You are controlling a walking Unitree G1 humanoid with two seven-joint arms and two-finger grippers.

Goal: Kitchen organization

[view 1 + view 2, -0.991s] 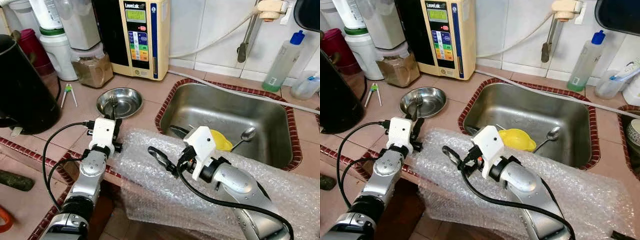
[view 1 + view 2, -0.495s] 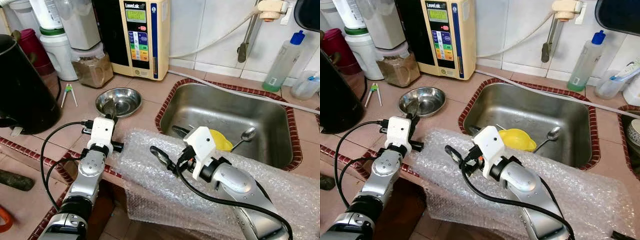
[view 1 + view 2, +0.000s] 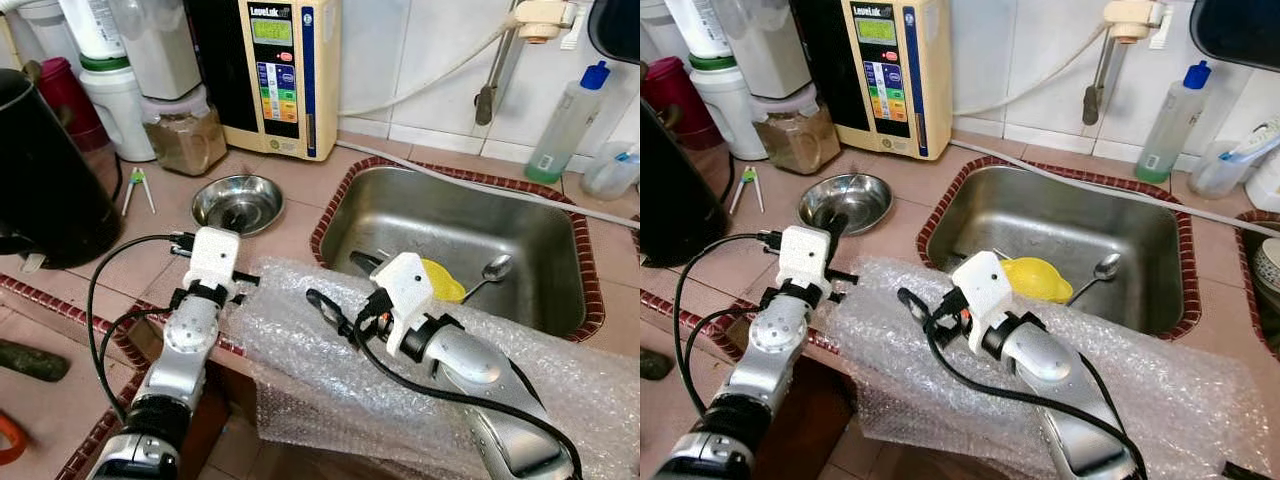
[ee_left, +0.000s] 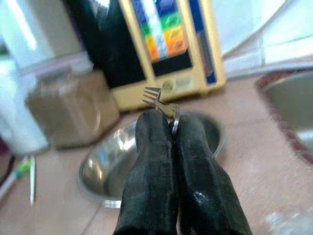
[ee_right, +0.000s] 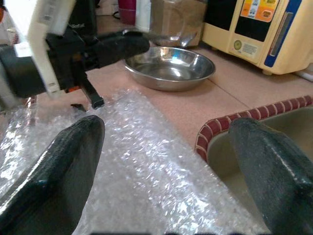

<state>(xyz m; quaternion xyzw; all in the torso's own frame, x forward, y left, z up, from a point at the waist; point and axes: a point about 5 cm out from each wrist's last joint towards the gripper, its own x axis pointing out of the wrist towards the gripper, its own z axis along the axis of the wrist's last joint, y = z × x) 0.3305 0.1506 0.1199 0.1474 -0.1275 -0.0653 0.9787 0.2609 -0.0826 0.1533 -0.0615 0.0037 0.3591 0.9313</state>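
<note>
a small fork [image 4: 159, 98] sits pinched between the closed black fingers of the left gripper [image 4: 172, 128], held over the near rim of a steel bowl [image 3: 238, 203] on the tiled counter [image 3: 290, 180]. the right gripper [image 5: 171, 161], fingers spread wide, hovers above bubble wrap [image 3: 300, 330] beside the sink [image 3: 450, 235]; what looks like a yellow dish [image 3: 443, 280] lies inside.

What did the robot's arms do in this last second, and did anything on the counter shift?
The left gripper, shut on a fork, swung a little toward the sink. The right gripper crept slightly forward over the bubble wrap, open. The steel bowl stayed put.
</note>
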